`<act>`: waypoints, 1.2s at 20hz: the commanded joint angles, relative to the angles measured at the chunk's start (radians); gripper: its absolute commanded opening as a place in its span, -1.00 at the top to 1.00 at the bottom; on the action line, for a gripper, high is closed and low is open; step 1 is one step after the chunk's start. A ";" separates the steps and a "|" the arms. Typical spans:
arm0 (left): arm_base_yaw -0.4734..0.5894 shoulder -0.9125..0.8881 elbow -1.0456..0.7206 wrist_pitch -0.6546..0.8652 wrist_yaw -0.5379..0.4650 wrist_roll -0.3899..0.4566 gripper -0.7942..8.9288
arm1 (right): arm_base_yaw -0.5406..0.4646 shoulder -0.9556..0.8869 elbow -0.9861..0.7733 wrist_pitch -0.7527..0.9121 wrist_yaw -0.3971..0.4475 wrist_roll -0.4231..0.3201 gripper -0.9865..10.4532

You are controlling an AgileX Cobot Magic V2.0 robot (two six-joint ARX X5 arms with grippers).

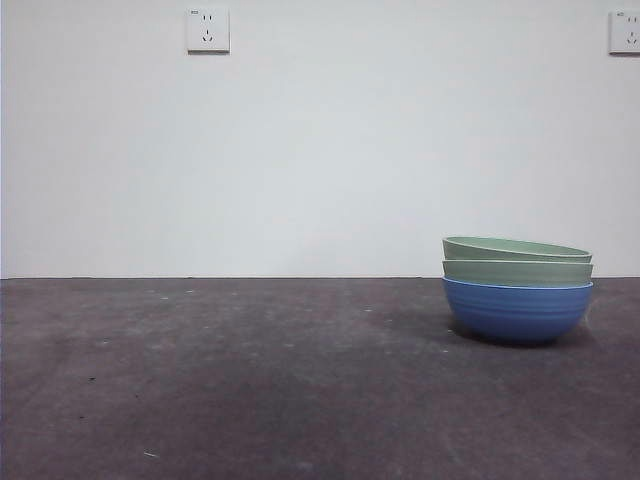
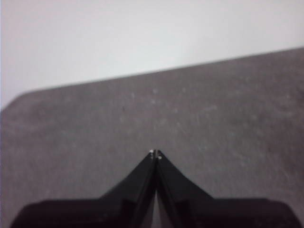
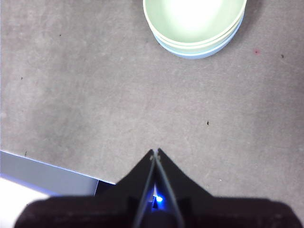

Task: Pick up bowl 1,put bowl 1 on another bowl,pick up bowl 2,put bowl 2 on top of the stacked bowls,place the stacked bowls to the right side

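The stacked bowls stand on the right of the table in the front view: the blue bowl (image 1: pixel 516 311) at the bottom, a pale green bowl (image 1: pixel 518 270) nested in it and a second pale green bowl (image 1: pixel 516 248) on top. Seen from above in the right wrist view, the top green bowl (image 3: pixel 194 19) fills the stack and only a thin edge of the blue bowl (image 3: pixel 199 52) shows. My right gripper (image 3: pixel 155 152) is shut, high above the table and well clear of the stack. My left gripper (image 2: pixel 155 153) is shut over bare table, with no bowl in its view.
The dark grey table (image 1: pixel 250 380) stretches to the left of the stack. A white wall with two sockets (image 1: pixel 208 30) stands behind. The table's near edge and a pale floor strip (image 3: pixel 42 173) show in the right wrist view.
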 commanded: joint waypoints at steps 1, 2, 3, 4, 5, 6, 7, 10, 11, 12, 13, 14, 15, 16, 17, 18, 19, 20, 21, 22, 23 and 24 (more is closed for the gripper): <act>0.004 -0.003 -0.013 -0.044 0.006 -0.035 0.84 | 0.001 0.001 0.001 0.003 0.003 -0.005 0.82; 0.004 -0.003 -0.013 -0.072 0.010 -0.045 0.84 | 0.001 0.001 0.001 0.003 0.003 -0.005 0.82; 0.004 -0.003 -0.013 -0.085 0.010 -0.055 0.84 | 0.001 0.001 0.001 0.003 0.003 -0.005 0.82; 0.004 -0.003 -0.013 -0.080 0.012 -0.058 0.84 | 0.001 0.001 0.001 0.003 0.003 -0.005 0.82; 0.004 -0.003 -0.013 -0.080 0.011 -0.058 0.84 | 0.001 0.001 0.001 0.003 0.003 -0.005 0.82; 0.004 -0.003 -0.013 -0.080 0.010 -0.058 0.84 | 0.001 0.001 0.001 0.003 0.003 -0.005 0.82; 0.004 -0.003 -0.013 -0.080 0.010 -0.058 0.84 | 0.001 0.001 0.001 0.003 0.003 -0.005 0.82; 0.004 -0.003 -0.013 -0.080 0.010 -0.058 0.84 | 0.001 0.001 0.001 0.003 0.003 -0.005 0.82; 0.004 -0.003 -0.013 -0.080 0.010 -0.058 0.84 | 0.001 0.001 0.001 0.003 0.003 -0.005 0.82; 0.004 -0.003 -0.013 -0.080 0.010 -0.058 0.84 | 0.001 0.001 0.001 0.003 0.003 -0.005 0.82; 0.004 -0.003 -0.013 -0.080 0.010 -0.058 0.84 | 0.001 0.001 0.001 0.003 0.003 -0.005 0.82; 0.004 -0.003 -0.013 -0.080 0.010 -0.058 0.84 | 0.001 0.001 0.001 0.003 0.003 -0.005 0.82; 0.004 -0.003 -0.013 -0.080 0.010 -0.058 0.84 | 0.001 0.001 0.001 0.003 0.003 -0.005 0.82; 0.004 -0.003 -0.013 -0.080 0.010 -0.058 0.84 | 0.001 0.001 0.001 0.003 0.003 -0.005 0.82; 0.004 -0.003 -0.013 -0.080 0.010 -0.058 0.84 | 0.001 0.001 0.001 0.003 0.003 -0.005 0.82; 0.004 -0.003 -0.013 -0.080 0.010 -0.058 0.84 | 0.001 0.001 0.001 0.003 0.003 -0.007 0.82; 0.004 -0.003 -0.013 -0.080 0.010 -0.058 0.84 | 0.001 0.001 0.001 0.003 0.003 -0.013 0.82; 0.004 -0.003 -0.013 -0.080 0.010 -0.058 0.84 | 0.001 0.001 0.001 0.006 0.004 -0.027 0.82; 0.004 -0.003 -0.013 -0.080 0.010 -0.058 0.84 | 0.000 -0.001 0.001 0.020 0.005 -0.059 0.82; 0.004 -0.003 -0.013 -0.080 0.010 -0.058 0.84 | 0.000 -0.011 0.001 0.043 0.007 -0.064 0.82; 0.004 -0.003 -0.013 -0.080 0.010 -0.058 0.84 | -0.003 -0.028 -0.003 0.094 0.006 -0.064 0.82; 0.004 -0.003 -0.013 -0.080 0.010 -0.058 0.84 | -0.012 -0.059 -0.018 0.163 0.003 -0.064 0.82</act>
